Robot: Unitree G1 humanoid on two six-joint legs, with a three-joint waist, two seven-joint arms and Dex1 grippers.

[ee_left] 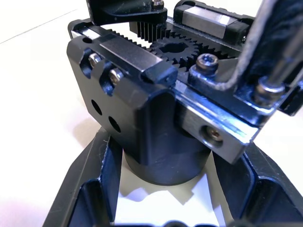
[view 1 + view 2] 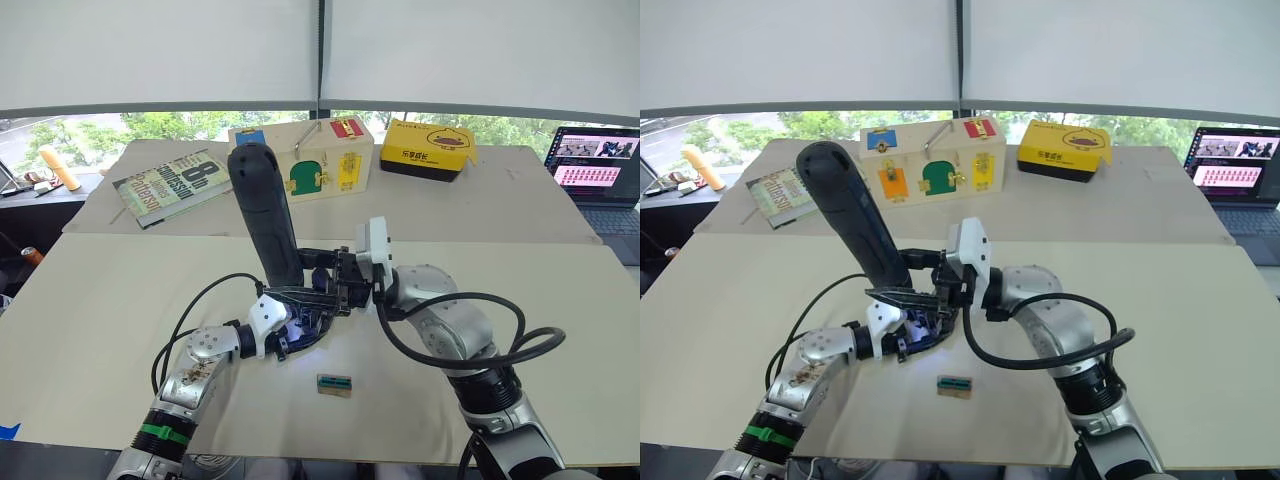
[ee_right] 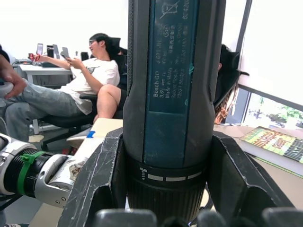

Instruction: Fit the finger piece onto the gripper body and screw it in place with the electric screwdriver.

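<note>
Both hands busy | left hand clamps gripper body (upright) | right hand grips electric screwdriver

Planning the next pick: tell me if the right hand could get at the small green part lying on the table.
Not now: the right hand is shut on the electric screwdriver. The small green part itself lies uncovered on the table.

"Bosch GO" stands on the electric screwdriver; a large "8" is printed on the book.

The gripper body is matt black metal with shiny steel screws. The electric screwdriver looks like smooth matt plastic. The worktop is pale and matt.
</note>
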